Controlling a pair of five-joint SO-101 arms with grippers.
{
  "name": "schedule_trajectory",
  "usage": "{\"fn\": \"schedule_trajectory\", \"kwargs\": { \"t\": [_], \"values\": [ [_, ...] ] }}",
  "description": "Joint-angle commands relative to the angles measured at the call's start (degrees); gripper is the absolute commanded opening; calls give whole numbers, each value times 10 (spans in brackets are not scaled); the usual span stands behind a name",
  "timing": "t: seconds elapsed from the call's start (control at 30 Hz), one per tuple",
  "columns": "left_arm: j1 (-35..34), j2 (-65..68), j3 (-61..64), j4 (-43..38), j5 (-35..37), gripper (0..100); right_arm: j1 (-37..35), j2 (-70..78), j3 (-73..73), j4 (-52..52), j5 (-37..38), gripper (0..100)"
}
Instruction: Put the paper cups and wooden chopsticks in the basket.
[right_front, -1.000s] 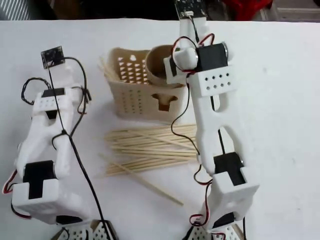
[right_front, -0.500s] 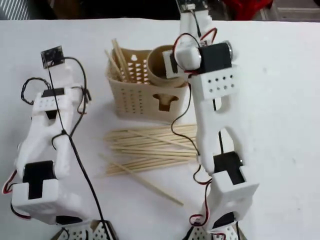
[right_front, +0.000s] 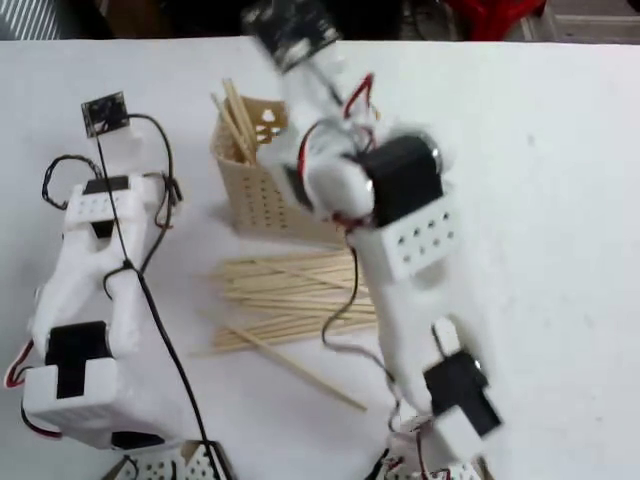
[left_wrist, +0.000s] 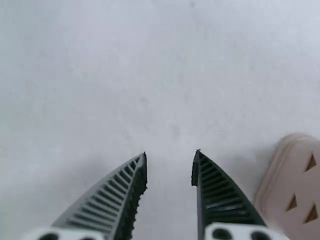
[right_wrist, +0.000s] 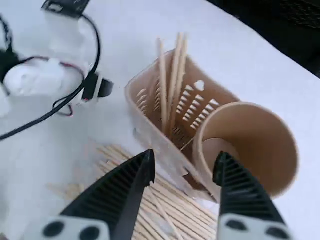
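Tan paper cup (right_wrist: 247, 137) and few chopsticks (right_wrist: 172, 75) in beige basket (right_front: 260, 195), chopstick pile (right_front: 290, 297) beside

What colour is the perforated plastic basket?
The perforated plastic basket is pale beige, clearest in the right wrist view.

In the basket (right_front: 255, 195), a paper cup (right_wrist: 245, 145) and some chopsticks (right_front: 235, 120); before it on the table (right_front: 560, 200), a chopstick pile (right_front: 285, 300).

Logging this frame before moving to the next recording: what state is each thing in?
Basket: upright on the table, partly filled.
Paper cup: inside the basket, tilted.
Standing chopsticks: in the basket, leaning on its wall.
Loose chopsticks: piled flat on the table, outside the basket.
Left gripper: open, empty, over the table.
Right gripper: open, empty, above the basket.
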Motion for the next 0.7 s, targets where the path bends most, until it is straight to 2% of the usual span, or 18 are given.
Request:
{"fn": "schedule_trajectory", "kwargs": {
  "t": [0.0, 0.2, 0.33, 0.5, 0.6, 0.67],
  "values": [
    [1, -16, -4, -9, 4, 165, -57, -118, 152, 0, 85, 200],
    [-1, -16, -4, -11, 4, 165, -118, -269, 400, -61, 173, 200],
    [-12, -16, -4, -12, 4, 165, -172, -361, 632, -188, 181, 200],
    [-45, -16, -8, -13, 7, 165, -218, -400, 922, -406, 224, 200],
    [-44, -16, -5, -22, 6, 165, -218, -400, 1020, -508, 228, 200],
    [-44, -16, -4, -29, 5, 164, -218, -400, 1044, -515, 228, 200]
  ]
}}
